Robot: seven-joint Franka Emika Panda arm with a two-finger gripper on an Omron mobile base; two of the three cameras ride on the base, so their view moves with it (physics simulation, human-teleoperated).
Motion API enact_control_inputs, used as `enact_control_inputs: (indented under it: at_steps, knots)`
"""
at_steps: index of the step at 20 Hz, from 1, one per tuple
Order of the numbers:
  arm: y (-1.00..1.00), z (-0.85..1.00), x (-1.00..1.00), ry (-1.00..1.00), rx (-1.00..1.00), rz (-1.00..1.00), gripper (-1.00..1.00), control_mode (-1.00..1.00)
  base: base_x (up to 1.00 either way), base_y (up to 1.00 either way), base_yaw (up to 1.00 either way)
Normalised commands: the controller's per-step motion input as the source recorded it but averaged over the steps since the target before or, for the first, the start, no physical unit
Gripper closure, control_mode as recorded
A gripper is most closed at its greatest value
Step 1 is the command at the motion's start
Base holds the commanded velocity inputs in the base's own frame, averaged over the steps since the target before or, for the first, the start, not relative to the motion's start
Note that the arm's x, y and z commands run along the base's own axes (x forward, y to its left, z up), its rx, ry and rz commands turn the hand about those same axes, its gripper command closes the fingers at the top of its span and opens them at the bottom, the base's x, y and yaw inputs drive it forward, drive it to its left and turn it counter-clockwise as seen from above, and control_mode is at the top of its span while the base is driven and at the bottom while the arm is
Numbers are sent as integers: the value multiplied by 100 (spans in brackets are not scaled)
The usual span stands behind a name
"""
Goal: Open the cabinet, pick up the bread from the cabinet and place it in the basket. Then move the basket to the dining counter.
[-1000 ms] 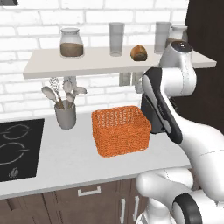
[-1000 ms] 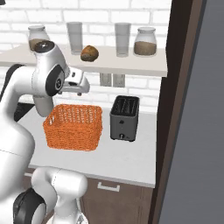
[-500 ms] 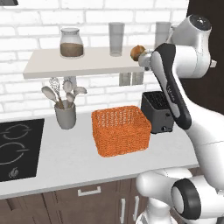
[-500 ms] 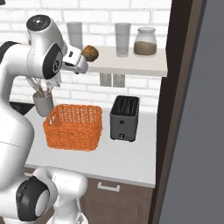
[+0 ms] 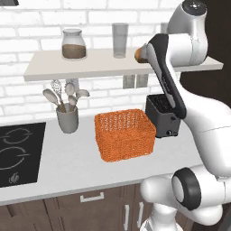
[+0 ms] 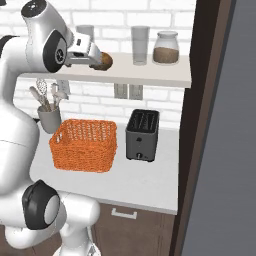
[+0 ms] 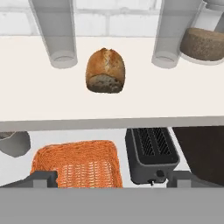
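Note:
The bread [image 7: 105, 71], a small brown bun, lies on the white shelf [image 7: 131, 105] between two glass tumblers. It also peeks out at the hand's tip [image 5: 138, 54] and past the fingers [image 6: 104, 61]. My gripper [image 7: 114, 179] is open at shelf height, just short of the bread, with nothing between its fingers [image 6: 92, 54]. The orange woven basket [image 5: 124, 134] [image 6: 84, 145] [image 7: 76, 168] stands empty on the worktop below the shelf. The dining counter is out of view.
A black toaster [image 5: 163, 116] [image 6: 142, 135] stands right of the basket. On the shelf are tumblers [image 5: 120, 39] [image 6: 140, 45] and a glass jar [image 5: 73, 44] [image 6: 166, 47]. A utensil pot [image 5: 67, 118] and a black hob [image 5: 18, 151] lie left. A dark tall panel [image 6: 215, 125] stands at the right.
The arm has swung up from in front of the basket to shelf level, bringing the hand close to the bread. The bread and basket have not moved.

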Motion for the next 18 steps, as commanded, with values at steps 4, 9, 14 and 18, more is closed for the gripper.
enact_control_inputs:
  at_steps: [4, 9, 14, 18]
  knots:
    - [-11, 0, 41, 0, 0, 0, -100, -100, 0, 0, 0]
    - [0, 0, 52, 0, 0, 1, -100, -100, 0, 0, 0]
    - [0, 0, 62, 0, 0, 3, -100, -100, 0, 0, 0]
    - [0, 0, 44, 0, 0, 4, -100, -100, 0, 0, 0]
